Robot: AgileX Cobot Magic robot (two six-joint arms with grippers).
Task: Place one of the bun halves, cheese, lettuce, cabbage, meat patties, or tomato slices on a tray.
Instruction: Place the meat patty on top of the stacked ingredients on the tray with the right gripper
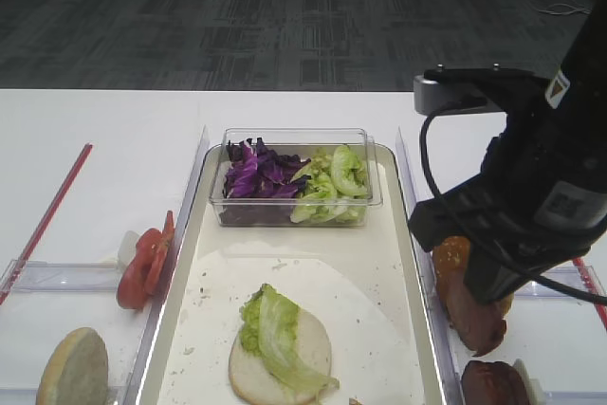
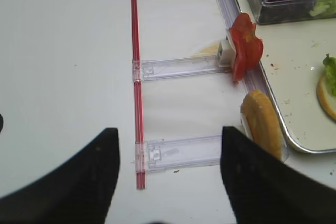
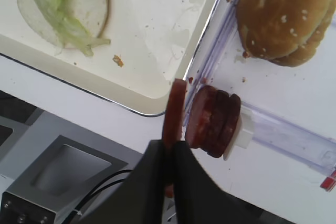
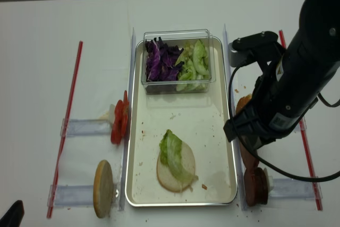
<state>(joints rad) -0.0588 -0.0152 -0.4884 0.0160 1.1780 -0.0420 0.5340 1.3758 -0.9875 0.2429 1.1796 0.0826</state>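
My right gripper (image 3: 169, 145) is shut on a meat patty (image 3: 175, 106), held on edge just off the right rim of the tray (image 3: 157, 95). Other meat patties (image 3: 212, 119) stand in a holder beside it. From above, the held patty (image 1: 474, 318) hangs under the right arm. On the tray (image 1: 190, 263) lies a pale bun half (image 1: 308, 348) with a lettuce leaf (image 1: 270, 324) on it. My left gripper (image 2: 170, 148) is open over the bare table, to the left of the tomato slices (image 2: 245, 51) and an upright bun half (image 2: 261, 121).
A clear tub (image 1: 296, 177) of purple cabbage (image 1: 251, 173) and lettuce (image 1: 332, 182) sits at the tray's far end. A sesame bun (image 3: 283, 14) rests right of the tray. Clear plastic holders (image 2: 178, 66) and a red strip (image 2: 136, 77) lie on the left.
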